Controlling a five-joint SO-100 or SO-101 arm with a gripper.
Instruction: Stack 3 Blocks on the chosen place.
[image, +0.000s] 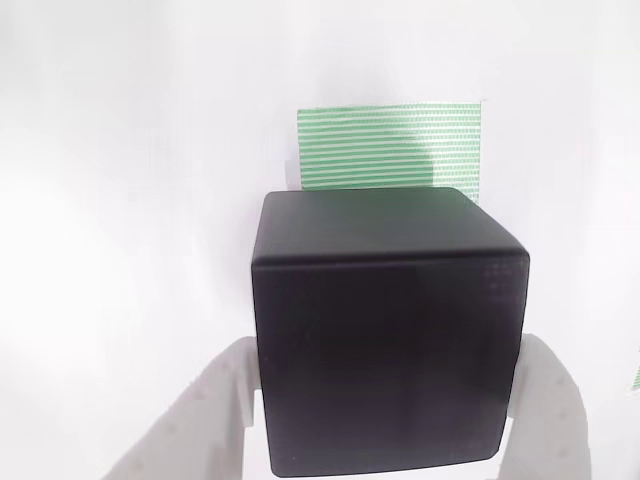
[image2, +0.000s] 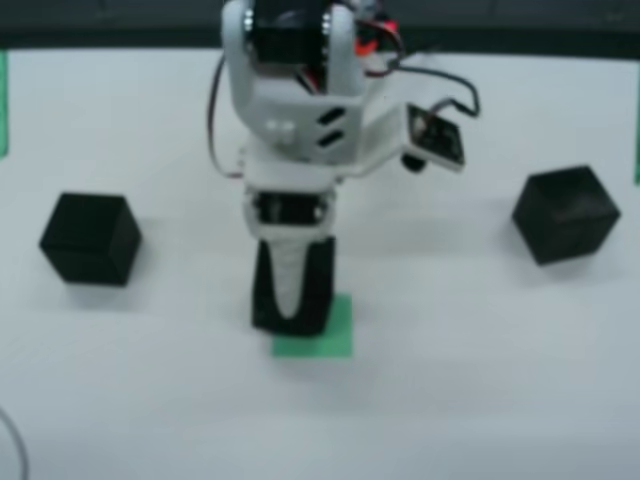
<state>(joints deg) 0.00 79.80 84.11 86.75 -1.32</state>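
The tool (image: 385, 400) is clamped on a block (image: 388, 330), its white fingers (image: 215, 410) pressing opposite sides so the cube hangs square. It hovers just short of the striped patch (image: 390, 145), likely lining up the first placement. Two other blocks (image2: 90, 238) (image2: 565, 213) wait well apart on the bench (image2: 480, 380).

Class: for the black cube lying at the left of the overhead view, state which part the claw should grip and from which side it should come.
Grip the left cube across two opposite flat side faces, coming straight down from above. It sits flat on the white surface with open space all round, so the top approach looks clear.
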